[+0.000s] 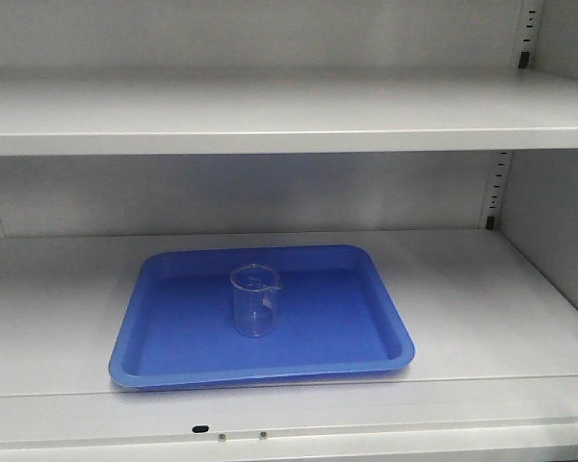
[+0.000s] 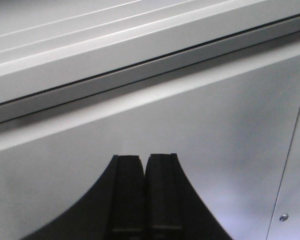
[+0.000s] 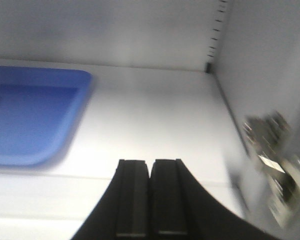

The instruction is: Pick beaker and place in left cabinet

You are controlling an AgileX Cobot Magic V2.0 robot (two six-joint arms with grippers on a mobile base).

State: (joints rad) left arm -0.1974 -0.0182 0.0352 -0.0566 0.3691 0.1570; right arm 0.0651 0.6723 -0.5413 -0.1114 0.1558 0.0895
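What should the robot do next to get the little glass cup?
Probably open the right pincer and move it left toward the small clear glass beaker. Both pincers look shut and empty, and the beaker stands upright on the blue plastic tray; the right one is still short of that tray.

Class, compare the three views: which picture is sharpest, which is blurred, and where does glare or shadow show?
Front view: sharpest, soft even light, beaker crisp on the blue tray. Right wrist view: blurred, especially the hinge. Left wrist view: bright sheen across the cabinet panel, dark shadowed seam above.
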